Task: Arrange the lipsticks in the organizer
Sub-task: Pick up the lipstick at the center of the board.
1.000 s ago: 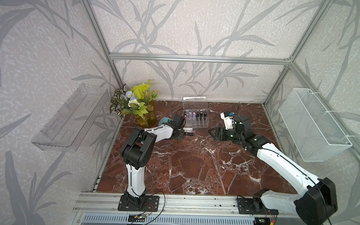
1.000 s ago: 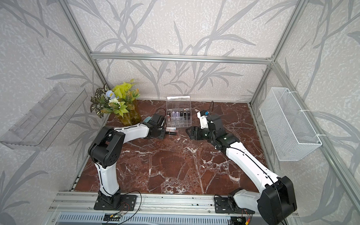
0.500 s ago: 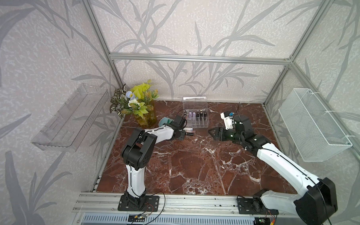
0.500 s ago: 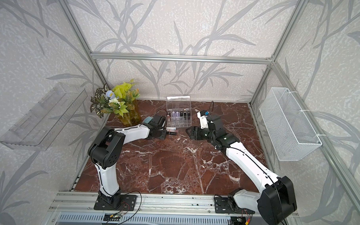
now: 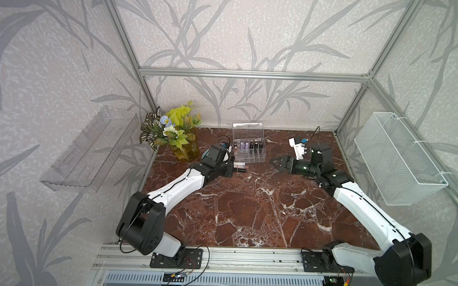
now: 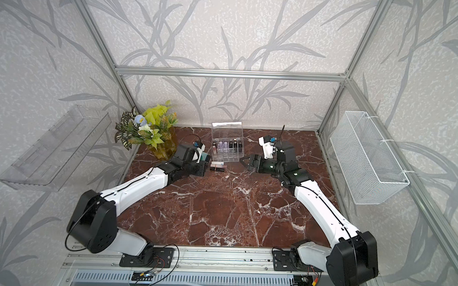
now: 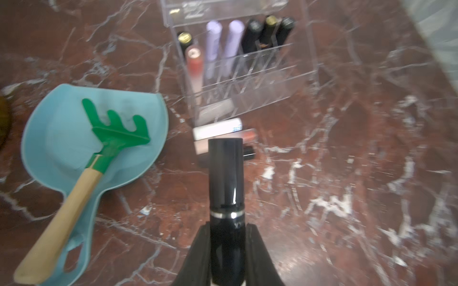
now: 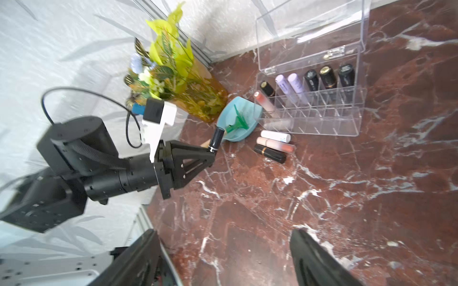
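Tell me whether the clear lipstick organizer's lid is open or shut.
Open: the lid stands raised behind the organizer, and the lipsticks in its cells are uncovered.

A green rake [image 7: 116, 128] lies in a teal scoop [image 7: 49, 138] near the far left corner of the worktop [image 5: 246, 202], beside a vase of foliage [image 5: 188, 151].

**Table** [image 5: 246, 202]: polished red-brown stone look, white-veined, glossy.
**Organizer** [image 8: 347, 118]: clear, smooth hard plastic; the tray [image 5: 86, 149] likewise.
**Black lipstick** [image 7: 225, 178]: high-gloss case with a bright metallic ring.
**Lilac lipsticks** [image 7: 214, 44]: matt pale plastic.
**Pink lipstick** [image 8: 275, 144]: frosted, semi-clear tube.
**Rake** [image 7: 116, 133]: smooth green plastic head, bare wood handle.
**Scoop** [image 7: 49, 138]: matt pale-blue plastic.
**Vase** [image 8: 210, 99]: translucent amber, glass-like.
**Basket** [image 5: 395, 160]: white-coated wire mesh.
**Frame** [image 5: 251, 74]: brushed aluminium look.
**Walls** [image 5: 252, 31]: rough, textured covering.
**Arms** [image 6: 137, 187]: glossy white shells, matt black joints.
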Tool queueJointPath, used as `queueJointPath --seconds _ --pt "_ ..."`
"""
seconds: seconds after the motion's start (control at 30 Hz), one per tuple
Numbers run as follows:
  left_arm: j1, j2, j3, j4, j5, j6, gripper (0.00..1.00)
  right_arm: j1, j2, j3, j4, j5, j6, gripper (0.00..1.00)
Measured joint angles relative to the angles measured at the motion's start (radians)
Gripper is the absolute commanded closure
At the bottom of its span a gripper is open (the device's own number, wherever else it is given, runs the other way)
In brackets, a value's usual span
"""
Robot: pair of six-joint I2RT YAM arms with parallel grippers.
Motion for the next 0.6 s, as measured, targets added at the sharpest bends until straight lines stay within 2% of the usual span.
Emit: queueJointPath --seconds 0.23,0.33,0.47,0.6 --pt "-0.006 -0.108 -0.072 0.111 0.351 -0.044 0.8 -0.021 0.008 0.0 0.088 -0.195 0.078 0.11" --pt "-0.012 -0.141 -0.116 0.168 0.492 -0.079 0.8 -0.02 0.026 -0.004 0.135 -0.256 0.114 0.18" --pt "-0.021 -0.165 -0.122 0.221 0.608 -0.114 0.8 -0.012 0.051 -0.01 0.178 -0.306 0.141 0.22" --pt "-0.033 -0.179 -0.122 0.251 0.667 -0.131 0.8 0.016 0.078 -0.006 0.166 -0.325 0.125 0.23"
